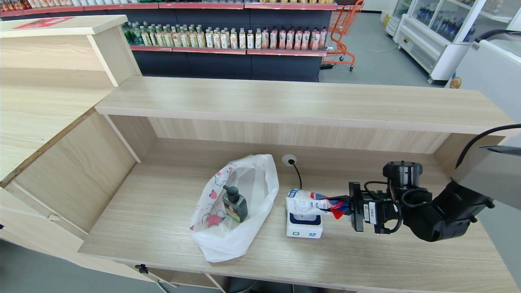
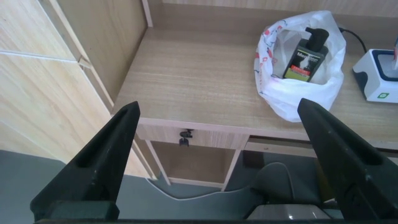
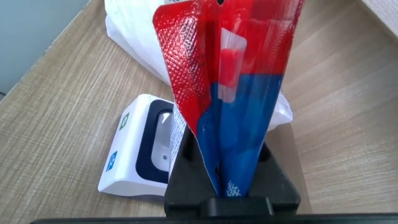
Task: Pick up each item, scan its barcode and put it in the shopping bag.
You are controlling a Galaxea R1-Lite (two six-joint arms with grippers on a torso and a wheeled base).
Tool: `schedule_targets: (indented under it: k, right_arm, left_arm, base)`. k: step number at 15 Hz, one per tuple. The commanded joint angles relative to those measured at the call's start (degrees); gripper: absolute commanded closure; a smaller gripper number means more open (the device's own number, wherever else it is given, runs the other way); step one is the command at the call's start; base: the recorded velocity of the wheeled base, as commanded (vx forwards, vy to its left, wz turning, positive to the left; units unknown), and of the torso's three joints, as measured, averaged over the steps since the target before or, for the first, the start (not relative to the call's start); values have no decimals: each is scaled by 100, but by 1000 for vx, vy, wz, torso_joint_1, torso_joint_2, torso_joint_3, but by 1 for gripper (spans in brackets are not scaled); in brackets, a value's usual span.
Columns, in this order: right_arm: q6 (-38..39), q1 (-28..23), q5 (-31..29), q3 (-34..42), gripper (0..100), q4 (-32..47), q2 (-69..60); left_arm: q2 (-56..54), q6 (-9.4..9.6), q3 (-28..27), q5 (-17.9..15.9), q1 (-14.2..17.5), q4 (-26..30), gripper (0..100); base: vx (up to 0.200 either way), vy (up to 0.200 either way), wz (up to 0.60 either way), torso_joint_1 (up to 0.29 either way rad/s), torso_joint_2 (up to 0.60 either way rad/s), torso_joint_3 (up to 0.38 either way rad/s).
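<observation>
Right pincer is clenched on the red end of a packet and holds it flat just above the white scanner. Just beside the scanner lies the shopping bag, mouth open, with a dark pump bottle inside. The right wrist view shows the packet's red and blue side up close. The left wrist view shows the left pincer spread wide, out past the front edge of the worktop. Bare worktop lies left of the bag.
</observation>
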Motion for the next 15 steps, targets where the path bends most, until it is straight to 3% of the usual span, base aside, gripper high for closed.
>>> schedule_targets:
  k: [1, 3, 6, 9, 11, 12, 13, 14, 15]
  right_arm:
    - [-2, -136, 44, 152, 100, -2, -283]
    - [104, -251, 114, 213, 100, 42, -582]
    - [1079, -514, 229, 354, 100, 42, -1276]
    - [3391, -690, -35, 837, 100, 51, -2709]
    - [4903, -576, -1195, 1250, 100, 112, -3500]
    - [6318, -128, -2575, 1452, 100, 420, -4044]
    - [6757, 127, -3261, 1452, 100, 569, -4176]
    - [7443, 531, -4553, 1365, 100, 982, -4247]
    - [7706, 619, -4948, 1303, 100, 1325, -4255]
  left_arm:
    - [9, -1, 0, 0, -7, -1, 0]
    - [0, -1, 0, 0, -7, -1, 0]
    - [0, -1, 0, 0, -7, -1, 0]
    - [9, -1, 0, 0, -7, -1, 0]
    - [0, -1, 0, 0, -7, -1, 0]
    - [0, -1, 0, 0, -7, -1, 0]
    - [0, -1, 0, 0, -7, -1, 0]
    - [0, -1, 0, 0, -7, -1, 0]
    - [0, -1, 0, 0, -7, -1, 0]
  base:
    - [0, 0, 0, 0, 0, 0]
    - [0, 0, 0, 0, 0, 0]
    - [0, 0, 0, 0, 0, 0]
    - [0, 0, 0, 0, 0, 0]
    - [0, 0, 0, 0, 0, 0]
    - [0, 0, 0, 0, 0, 0]
    - [0, 0, 0, 0, 0, 0]
    - [0, 0, 0, 0, 0, 0]
    - [0, 0, 0, 0, 0, 0]
